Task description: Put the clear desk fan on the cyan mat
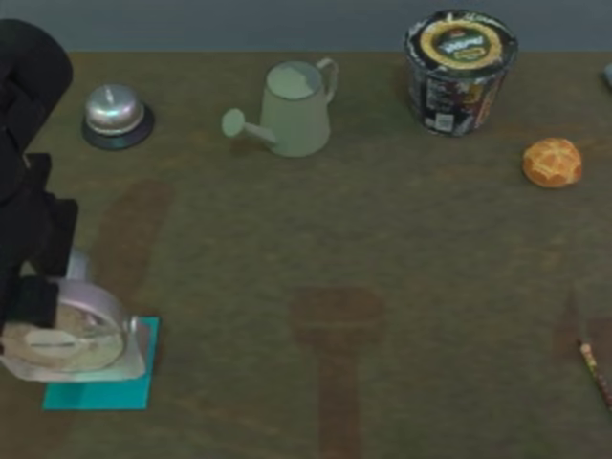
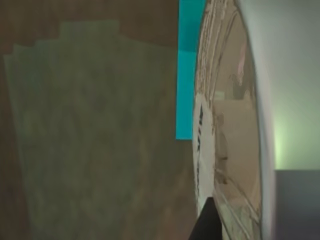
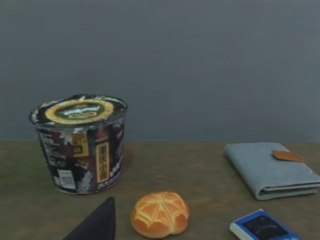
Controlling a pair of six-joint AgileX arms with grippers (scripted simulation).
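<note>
The clear desk fan [image 1: 75, 330] is at the table's front left, its glassy ring and base over the cyan mat [image 1: 100, 393]. I cannot tell whether the base touches the mat. Cyan shows past the fan's near and right sides. My left gripper [image 1: 36, 298] is shut on the fan's ring from behind. In the left wrist view the ring [image 2: 227, 125] fills the right of the frame beside a strip of mat [image 2: 189, 75], and one dark fingertip [image 2: 207, 222] lies against it. My right gripper is outside the top view; one fingertip [image 3: 97, 222] shows, holding nothing.
A silver bell [image 1: 116, 115] stands at the back left, behind my left arm. A pale green watering can [image 1: 292, 107], a noodle cup [image 1: 460, 69] and a bread roll [image 1: 552, 162] are farther right. A pencil [image 1: 595, 373] lies at the right edge. A grey wallet [image 3: 270, 167] lies by the roll.
</note>
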